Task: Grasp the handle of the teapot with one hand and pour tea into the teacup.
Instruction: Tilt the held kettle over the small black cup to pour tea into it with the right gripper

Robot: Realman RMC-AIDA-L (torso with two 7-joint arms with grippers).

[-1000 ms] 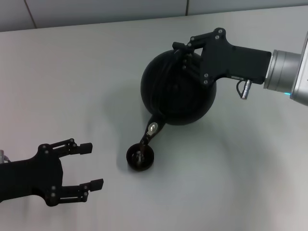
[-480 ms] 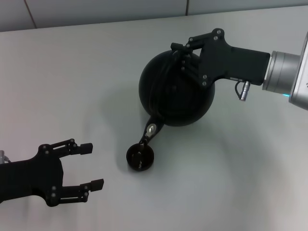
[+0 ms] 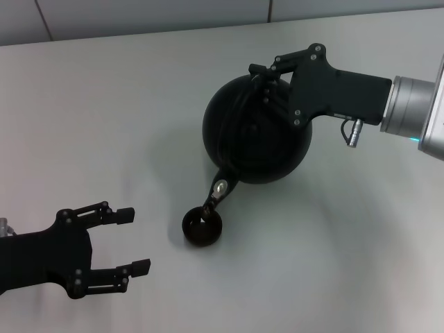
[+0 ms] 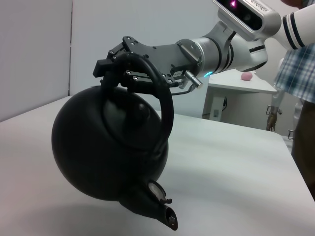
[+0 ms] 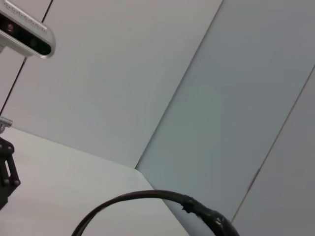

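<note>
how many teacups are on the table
1. The teacup sits on the table just under the spout of the tilted teapot, which the right gripper holds by the handle. None other shows.

Even, soft overhead light is spread across the desk (image 3: 104,125); faint diffuse shadows are cast beside the teapot (image 3: 255,135), whose matte black detail is swallowed.

You won't find any readable text, label, brand, number or sign here, not on anything in your three views.
</note>
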